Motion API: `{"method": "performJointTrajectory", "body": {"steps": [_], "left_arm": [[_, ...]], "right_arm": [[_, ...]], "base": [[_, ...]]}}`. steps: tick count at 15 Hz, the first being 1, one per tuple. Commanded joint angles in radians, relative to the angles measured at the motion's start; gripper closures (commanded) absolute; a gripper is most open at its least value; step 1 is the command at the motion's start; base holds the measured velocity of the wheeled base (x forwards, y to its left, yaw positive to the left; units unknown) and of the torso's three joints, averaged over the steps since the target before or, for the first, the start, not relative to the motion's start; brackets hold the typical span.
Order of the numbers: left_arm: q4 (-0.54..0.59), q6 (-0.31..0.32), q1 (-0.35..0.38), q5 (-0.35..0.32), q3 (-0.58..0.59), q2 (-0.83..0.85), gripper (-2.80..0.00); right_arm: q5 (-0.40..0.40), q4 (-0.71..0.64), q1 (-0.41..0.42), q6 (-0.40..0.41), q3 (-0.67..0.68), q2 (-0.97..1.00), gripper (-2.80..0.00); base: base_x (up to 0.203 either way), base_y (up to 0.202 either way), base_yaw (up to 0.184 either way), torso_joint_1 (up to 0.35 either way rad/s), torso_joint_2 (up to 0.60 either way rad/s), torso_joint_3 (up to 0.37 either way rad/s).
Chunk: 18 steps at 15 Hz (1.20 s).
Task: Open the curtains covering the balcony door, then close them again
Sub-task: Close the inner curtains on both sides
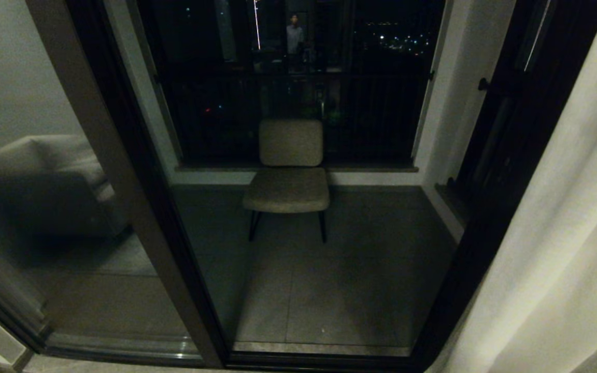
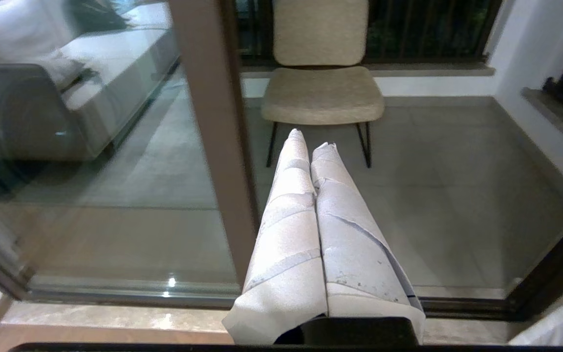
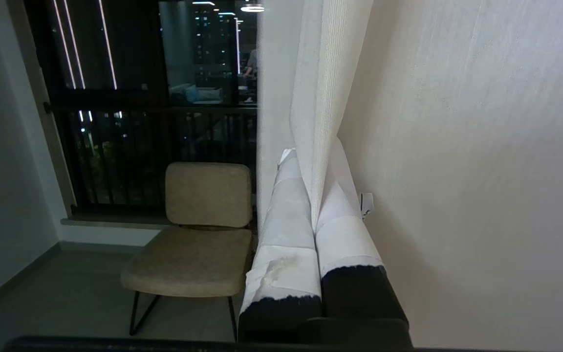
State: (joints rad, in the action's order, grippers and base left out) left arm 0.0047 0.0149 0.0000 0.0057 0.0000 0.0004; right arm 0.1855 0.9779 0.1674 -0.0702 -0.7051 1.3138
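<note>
The curtains (image 3: 325, 98) hang gathered at the right of the balcony door (image 1: 138, 207), their hemmed edge pinched between the right gripper (image 3: 313, 161) fingers. To draw them closed, pull steadily across the glass without loosening. The left gripper (image 2: 311, 139) idles, fingers pressed together.

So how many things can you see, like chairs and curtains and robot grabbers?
Chairs: 1, the beige chair out past the glass.
Curtains: 1 in sight, the cream curtain, pulled to the right side.
Balcony doors: 1, the balcony door.
Grippers: 2, the left gripper closed and holding nothing, and the right gripper pinching the curtain's edge.
Total: 5
</note>
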Motion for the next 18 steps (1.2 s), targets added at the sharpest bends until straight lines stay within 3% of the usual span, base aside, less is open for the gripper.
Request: {"method": "performJointTrajectory", "body": {"steps": [1,11,18], "left_arm": [[0.0,0.0,0.0,0.0,0.0,0.0,0.0],[0.0,0.0,0.0,0.0,0.0,0.0,0.0],[0.0,-0.001,0.0,0.0,0.0,0.0,0.0]], "right_arm": [[0.002,0.007,0.0,0.0,0.001,-0.002,0.0],[0.0,0.029,-0.009,0.002,-0.061,0.124,0.0],[-0.003,0.028,-0.074,0.007,-0.1,0.147,0.0]], "base": [[0.0,0.194,0.0,0.001,0.01,0.007],[0.0,0.194,0.001,0.003,0.0,0.002],[0.0,0.186,0.0,0.004,0.0,0.001]]}}
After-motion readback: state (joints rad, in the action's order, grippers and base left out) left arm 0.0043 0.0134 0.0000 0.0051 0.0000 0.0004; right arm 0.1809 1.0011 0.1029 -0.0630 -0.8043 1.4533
